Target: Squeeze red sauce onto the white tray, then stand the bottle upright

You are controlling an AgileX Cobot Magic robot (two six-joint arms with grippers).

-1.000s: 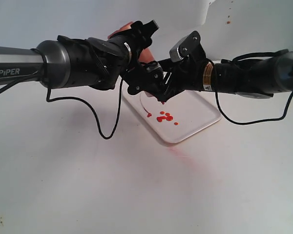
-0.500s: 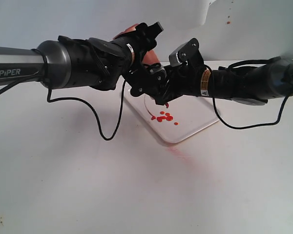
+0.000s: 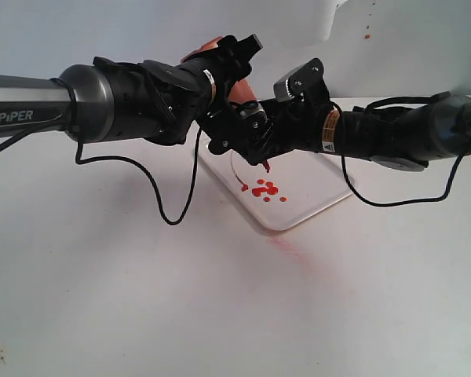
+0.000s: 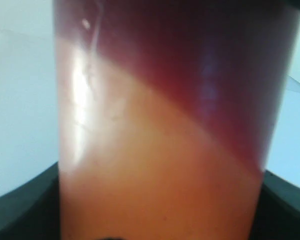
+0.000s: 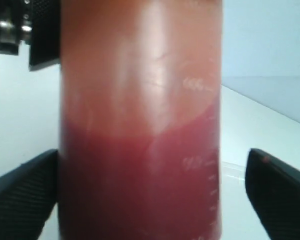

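Left jaws clamp the bottle (image 3: 237,92), tilted nozzle-down over the tray (image 3: 318,184) mid-frame; right jaws gape around it without gripping, so uprighting likely falls to the left.

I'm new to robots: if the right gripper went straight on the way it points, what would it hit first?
Most likely the bottle, which fills the space straight ahead between the right gripper's spread fingers.

open table (image 3: 220,314), arms (image 3: 133,98) over white tray (image 3: 318,196)

The white table (image 3: 220,314) carries the white tray (image 3: 318,190), lying flat.
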